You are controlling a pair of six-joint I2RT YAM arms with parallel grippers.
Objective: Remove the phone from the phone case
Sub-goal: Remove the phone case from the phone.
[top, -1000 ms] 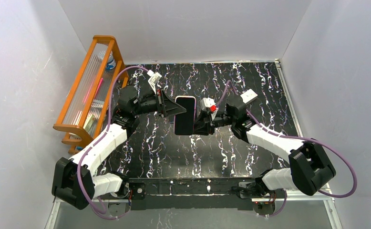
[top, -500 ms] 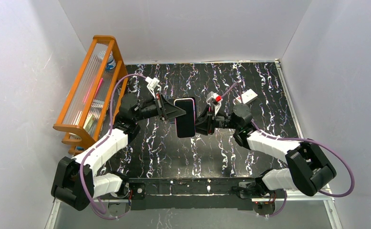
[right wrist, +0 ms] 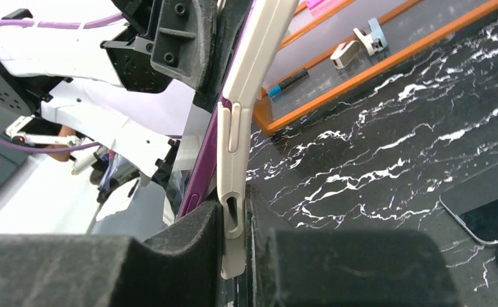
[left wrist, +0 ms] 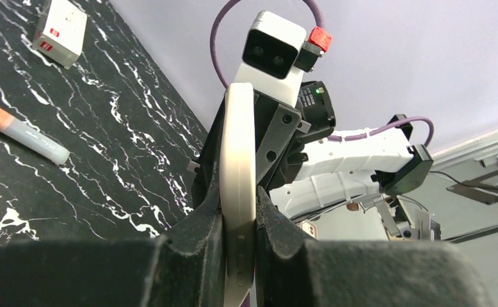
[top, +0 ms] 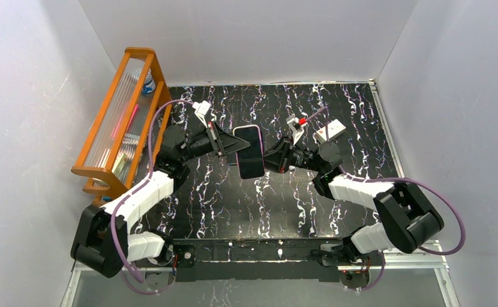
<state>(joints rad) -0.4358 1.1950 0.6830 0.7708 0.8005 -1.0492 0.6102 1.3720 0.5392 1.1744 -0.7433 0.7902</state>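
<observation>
The purple phone in its cream plastic case stands twelve-to-six, left gripper clamped tight on it at nine o'clock, right gripper likewise at three.

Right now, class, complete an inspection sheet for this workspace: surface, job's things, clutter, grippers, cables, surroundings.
Surface: black marbled table, white veins.
Job's things: phone in cream phone case, held off the table between both arms.
Clutter: white box; orange-tipped pen; flat dark slab lying on the table.
Grippers: left gripper and right gripper both shut on the phone case.
Cables: purple cables loop off both arms.
Surroundings: orange rack at left; white walls.
</observation>
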